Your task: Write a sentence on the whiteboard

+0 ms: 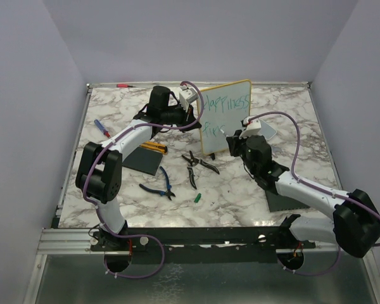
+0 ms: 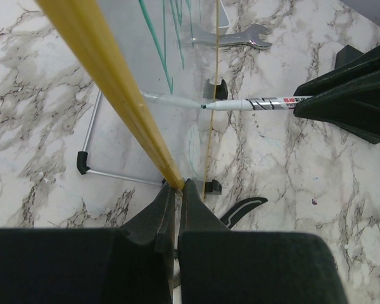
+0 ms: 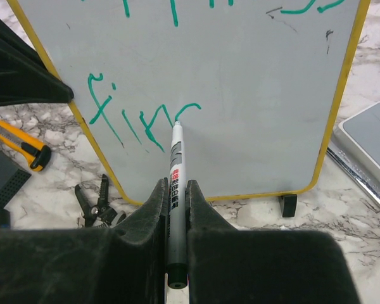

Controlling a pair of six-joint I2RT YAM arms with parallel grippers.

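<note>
Your whiteboard (image 1: 225,117) stands upright toward 12 o'clock of the table (image 1: 253,190), its face turned to the arms. The sentence (image 3: 129,125) is part done. There is a teal top line, "Happiness" by what shows, and below it "fin" with a short arc just begun. In the right wrist view the marker (image 3: 176,164) has its tip on the board at the low end of that arc, which curls off toward 2 o'clock. Bare white runs from there toward 3 o'clock, out to the rim (image 3: 349,82).

The right gripper (image 3: 175,187) is closed on the marker's barrel and comes at the board from about 5 o'clock. The left gripper (image 2: 178,189) is pinched tight on the rim at the board's 9 o'clock edge, steadying it.

I'd judge you are mid-letter in the second line, shaping what should be the "d" of "find", with one more word to come. The next move calls for light, even pressure while you close the bowl and pull the stem. Then lift and shift toward 3 o'clock for the last word. Leave room, because the space before the rim looks modest. If you push too hard, the board may tip back or twist in the left grip.

Out from the board, at its 6 to 7 o'clock, lie pliers (image 1: 202,163), blue cutters (image 1: 159,188) and a green cap (image 1: 197,197). A yellow knife (image 1: 155,148) sits near 8 o'clock.
</note>
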